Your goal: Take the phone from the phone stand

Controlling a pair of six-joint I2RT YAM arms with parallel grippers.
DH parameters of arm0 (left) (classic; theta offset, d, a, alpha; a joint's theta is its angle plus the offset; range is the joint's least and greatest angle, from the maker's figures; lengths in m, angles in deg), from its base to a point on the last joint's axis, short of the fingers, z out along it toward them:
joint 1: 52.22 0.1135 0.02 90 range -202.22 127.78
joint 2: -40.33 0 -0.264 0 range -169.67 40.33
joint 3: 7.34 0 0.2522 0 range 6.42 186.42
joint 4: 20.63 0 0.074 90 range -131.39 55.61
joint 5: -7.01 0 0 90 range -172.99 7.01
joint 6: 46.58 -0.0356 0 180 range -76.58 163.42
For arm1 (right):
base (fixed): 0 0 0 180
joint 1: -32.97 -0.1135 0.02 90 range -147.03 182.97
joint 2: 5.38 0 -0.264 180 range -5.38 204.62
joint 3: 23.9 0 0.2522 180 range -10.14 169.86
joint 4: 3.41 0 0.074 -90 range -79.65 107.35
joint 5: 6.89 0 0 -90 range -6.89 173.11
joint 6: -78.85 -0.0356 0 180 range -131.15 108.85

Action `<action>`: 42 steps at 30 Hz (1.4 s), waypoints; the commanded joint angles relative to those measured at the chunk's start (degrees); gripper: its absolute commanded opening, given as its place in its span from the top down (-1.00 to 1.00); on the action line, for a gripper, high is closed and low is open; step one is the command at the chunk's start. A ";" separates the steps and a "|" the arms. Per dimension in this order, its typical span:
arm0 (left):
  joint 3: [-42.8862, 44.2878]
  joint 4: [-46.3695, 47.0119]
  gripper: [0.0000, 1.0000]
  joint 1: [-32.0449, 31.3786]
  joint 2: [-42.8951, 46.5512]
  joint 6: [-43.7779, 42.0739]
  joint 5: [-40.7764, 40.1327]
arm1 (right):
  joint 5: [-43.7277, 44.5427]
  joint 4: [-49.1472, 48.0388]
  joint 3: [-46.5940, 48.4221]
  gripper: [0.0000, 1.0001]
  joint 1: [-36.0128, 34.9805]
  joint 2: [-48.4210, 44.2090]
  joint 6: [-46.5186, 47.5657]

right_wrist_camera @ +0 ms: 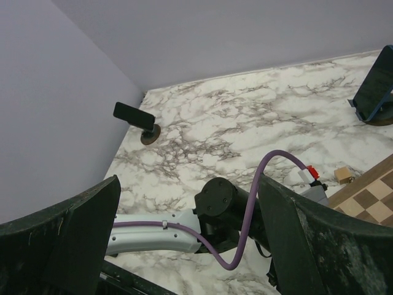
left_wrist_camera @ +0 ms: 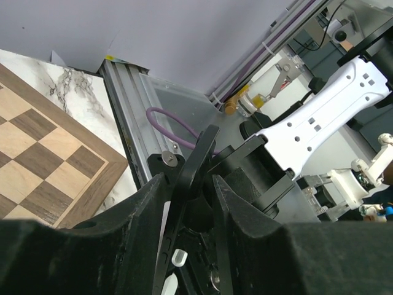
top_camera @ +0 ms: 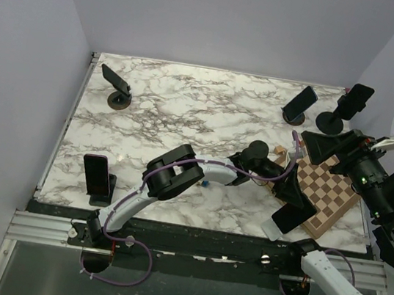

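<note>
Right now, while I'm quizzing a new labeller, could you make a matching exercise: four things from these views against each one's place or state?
Things: 1 chessboard; 2 left end effector; 3 right end effector; 4 phone on the brown stand.
Places or states: A far left corner of the table; B jaws wide apart, holding nothing; C right side of the table; D straddling a phone.
Pairs: 1-C; 2-D; 3-B; 4-A.
</note>
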 commanded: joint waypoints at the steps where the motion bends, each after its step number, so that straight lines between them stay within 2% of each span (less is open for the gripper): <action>1: 1.28 2.66 0.15 -0.48 -0.46 0.03 2.38 | -0.77 -0.82 -0.94 -1.00 -0.12 -0.94 1.23; 16: 2.50 -2.31 0.63 -0.50 1.20 -4.58 3.92 | -1.28 -2.18 -2.71 -1.00 -0.10 -1.48 1.31; 23: 1.77 -5.48 0.72 -0.50 5.19 -8.39 3.74 | -1.26 -2.60 -3.37 -1.00 -0.14 -1.70 1.10; 25: 1.45 -6.77 0.86 -0.35 6.56 -9.62 3.73 | -1.29 -2.67 -3.34 -1.00 -0.12 -1.69 1.14; 27: 1.41 -7.66 0.88 -0.20 7.79 -10.41 4.23 | -1.29 -2.84 -3.47 -1.00 -0.10 -1.76 1.13; 28: 1.43 -8.41 0.99 -0.11 8.47 -10.81 4.36 | -1.29 -2.93 -3.53 -1.00 -0.08 -1.78 1.11; 37: -1.86 -10.00 1.00 1.62 15.77 -10.78 6.94 | -1.30 -3.37 -3.24 -1.00 -0.14 -1.92 0.97; 42: -8.80 -16.03 1.00 6.90 23.19 -8.09 7.06 | -1.48 -5.03 -4.02 -1.00 -0.13 -2.89 0.55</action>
